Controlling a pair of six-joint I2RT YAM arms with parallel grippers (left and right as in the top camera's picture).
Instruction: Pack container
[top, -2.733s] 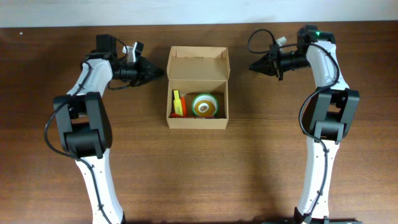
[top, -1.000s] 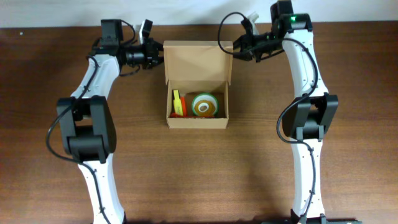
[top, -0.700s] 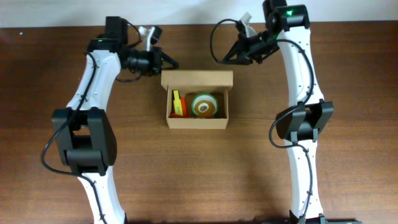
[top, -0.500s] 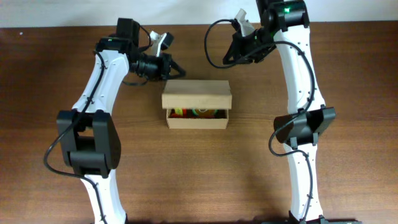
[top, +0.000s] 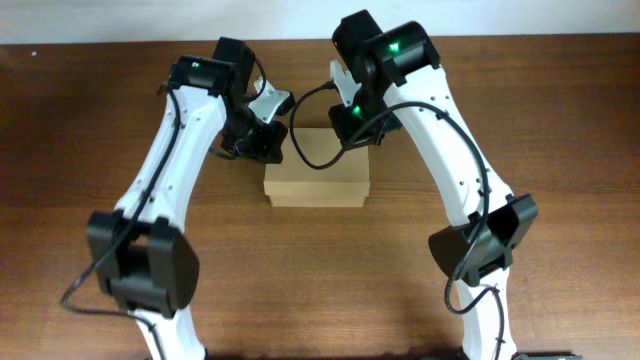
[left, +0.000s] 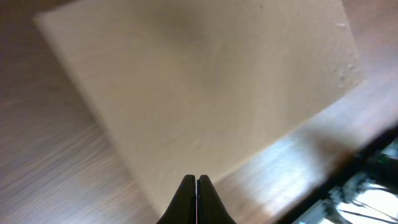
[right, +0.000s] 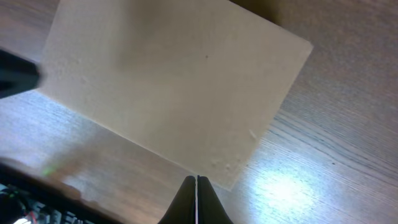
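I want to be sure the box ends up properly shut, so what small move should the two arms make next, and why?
The container looks closed: its lid lies flat, filling both wrist views, with the left tool and right tool, both shut, over its edge. I'd probably press both straight down a little to seat the lid.

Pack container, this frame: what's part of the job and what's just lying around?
Job:
container, closed
left gripper and right gripper, both shut, over the container

Lying about:
nothing loose shows; only the wooden table
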